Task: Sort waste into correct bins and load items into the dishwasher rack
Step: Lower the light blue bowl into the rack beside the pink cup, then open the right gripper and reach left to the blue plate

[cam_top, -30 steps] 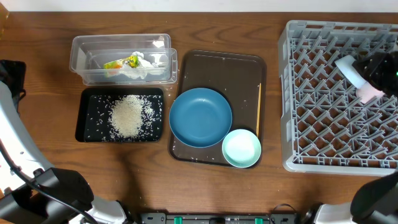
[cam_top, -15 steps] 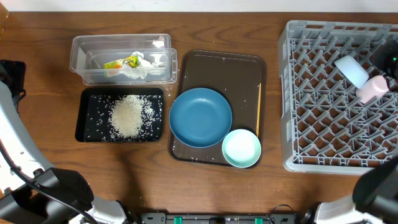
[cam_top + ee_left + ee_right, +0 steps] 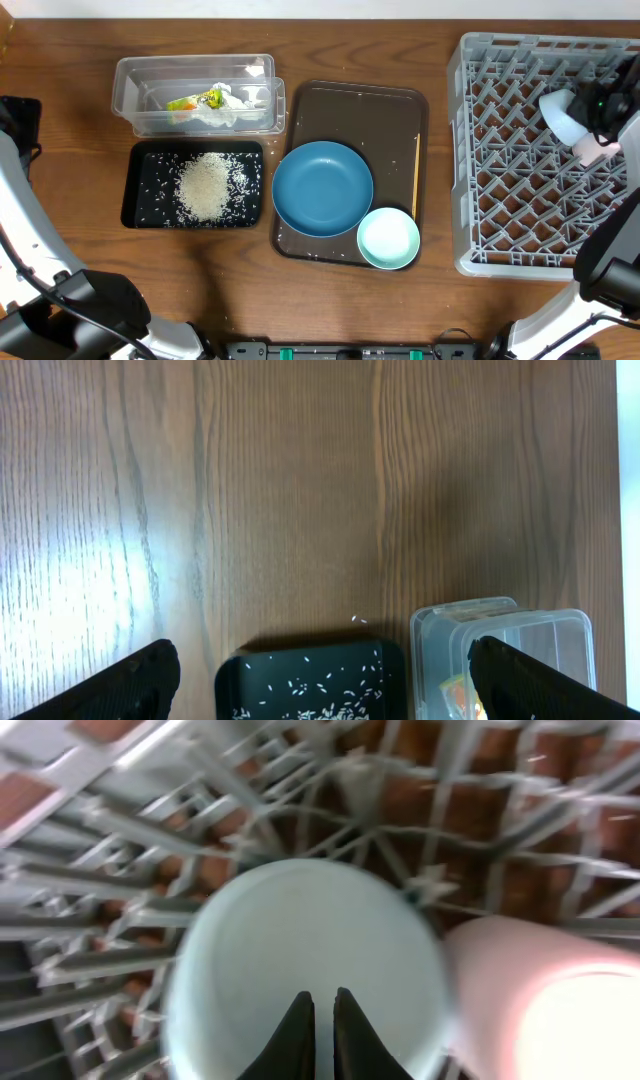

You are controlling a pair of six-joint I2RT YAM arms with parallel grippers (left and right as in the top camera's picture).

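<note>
The grey dishwasher rack (image 3: 520,200) stands at the right. In it lie a pale blue bowl (image 3: 558,116), bottom up, and a pink cup (image 3: 596,151) beside it. My right gripper (image 3: 600,105) hovers just over that bowl (image 3: 300,950), its fingers (image 3: 320,1010) shut and empty; the cup (image 3: 540,1000) is to their right. A dark-blue plate (image 3: 322,188), a mint bowl (image 3: 388,238) and a wooden stick (image 3: 416,175) rest on the brown tray. Rice (image 3: 205,187) lies in the black tray (image 3: 140,200). The wrapper (image 3: 205,100) is in the clear tub (image 3: 130,85). My left gripper (image 3: 322,660) is open above the table.
The brown serving tray (image 3: 350,100) sits mid-table between the bins and the rack. The left wrist view shows the black tray's end (image 3: 310,680), the tub's corner (image 3: 500,630) and bare wood beyond. The left arm (image 3: 15,130) stands at the table's left edge.
My right gripper drew back to the right edge of the rack, then came back over the pale bowl. The bowl and pink cup stayed in the rack. The left arm has not moved.
</note>
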